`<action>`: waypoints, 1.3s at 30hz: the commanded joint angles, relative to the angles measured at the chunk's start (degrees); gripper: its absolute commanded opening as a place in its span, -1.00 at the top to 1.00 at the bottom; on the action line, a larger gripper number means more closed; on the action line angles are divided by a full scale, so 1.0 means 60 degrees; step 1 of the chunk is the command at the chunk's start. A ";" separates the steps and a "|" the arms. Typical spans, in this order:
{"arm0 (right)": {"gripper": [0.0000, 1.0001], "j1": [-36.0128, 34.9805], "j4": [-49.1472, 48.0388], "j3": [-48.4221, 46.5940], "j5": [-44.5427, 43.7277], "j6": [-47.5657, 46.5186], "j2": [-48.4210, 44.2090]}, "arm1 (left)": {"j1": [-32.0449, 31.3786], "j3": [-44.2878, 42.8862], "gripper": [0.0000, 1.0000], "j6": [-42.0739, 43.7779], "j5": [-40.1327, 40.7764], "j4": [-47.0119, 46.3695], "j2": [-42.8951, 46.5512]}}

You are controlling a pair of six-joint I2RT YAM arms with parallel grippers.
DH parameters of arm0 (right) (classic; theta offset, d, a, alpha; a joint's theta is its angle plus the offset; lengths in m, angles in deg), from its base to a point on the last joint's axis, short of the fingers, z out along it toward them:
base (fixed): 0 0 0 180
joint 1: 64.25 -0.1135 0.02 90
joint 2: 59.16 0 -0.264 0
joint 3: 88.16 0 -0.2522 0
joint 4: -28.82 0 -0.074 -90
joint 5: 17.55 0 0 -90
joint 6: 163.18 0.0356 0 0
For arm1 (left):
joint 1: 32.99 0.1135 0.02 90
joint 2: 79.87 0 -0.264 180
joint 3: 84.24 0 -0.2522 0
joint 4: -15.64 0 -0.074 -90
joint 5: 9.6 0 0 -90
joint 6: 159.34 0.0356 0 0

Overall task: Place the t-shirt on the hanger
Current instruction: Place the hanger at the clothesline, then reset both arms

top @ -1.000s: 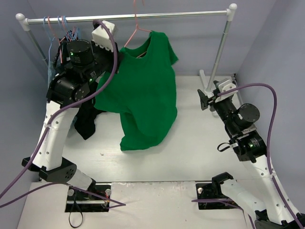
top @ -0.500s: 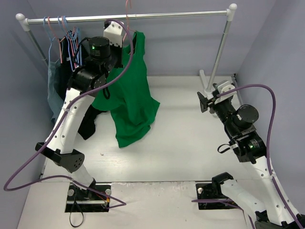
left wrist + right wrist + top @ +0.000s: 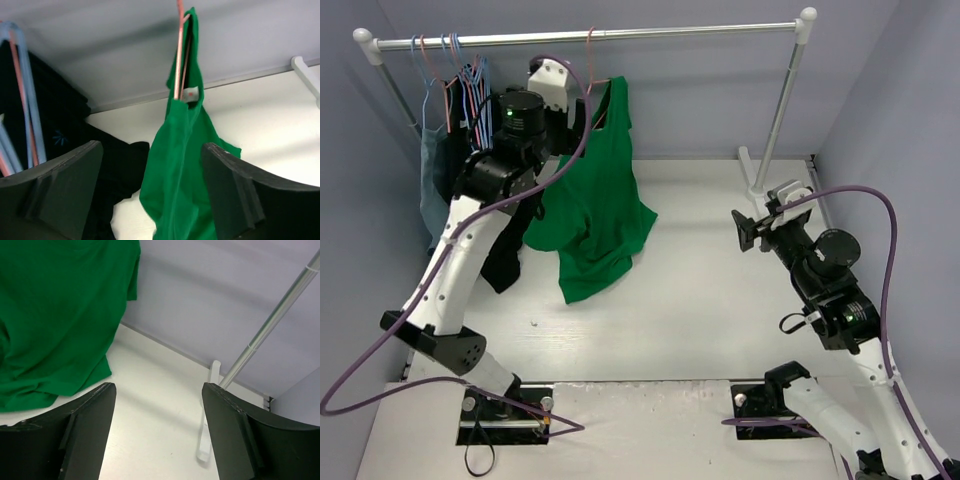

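left arm [image 3: 455, 265]: reared tall, wrist up beside rail [image 3: 700, 30], 11 o'clock
left tool [image 3: 152, 149]: jaws wide, gripping nothing
hanger [image 3: 178, 60]: hooked on rail, through collar
t-shirt [image 3: 595, 200]: hanging on hanger, 12 o'clock
right arm [image 3: 840, 300]: crouched low, 3 o'clock
right tool [image 3: 157, 387]: jaws apart, empty

The bright green short-sleeved cloth t-shirt [image 3: 175, 165] hangs limp and turned edge-on, straight ahead of the left tool [image 3: 151, 155] and slightly above it. The thin pale pink wire hanger [image 3: 178, 55] carries it: its wires rise out of the neck opening, beside the small white label, and its hook goes up past the tool to the rail [image 3: 700, 30]
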 commanded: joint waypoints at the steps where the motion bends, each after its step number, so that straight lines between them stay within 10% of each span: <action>1: -0.44 0.0028 -0.0318 -0.0109 -0.0258 0.0371 -0.0097 | 0.0066 -0.0449 -0.63 0.0007 0.0400 0.0169 0.1374; 8: -1.00 0.0028 0.0150 -0.0226 -0.0901 0.0927 -0.0171 | 0.0066 -0.0084 -0.63 -0.0401 -0.0242 0.3037 0.2385; 19: -1.00 0.0028 0.1366 -0.0007 -0.2832 0.2858 -0.0814 | 0.0037 0.5595 -0.63 -0.1296 -0.0831 0.3379 0.6834; 39: -1.00 0.0042 0.1836 0.1385 -0.3936 0.3477 -0.2998 | 0.0051 0.8397 -0.63 -0.1311 -0.0523 0.3452 1.0004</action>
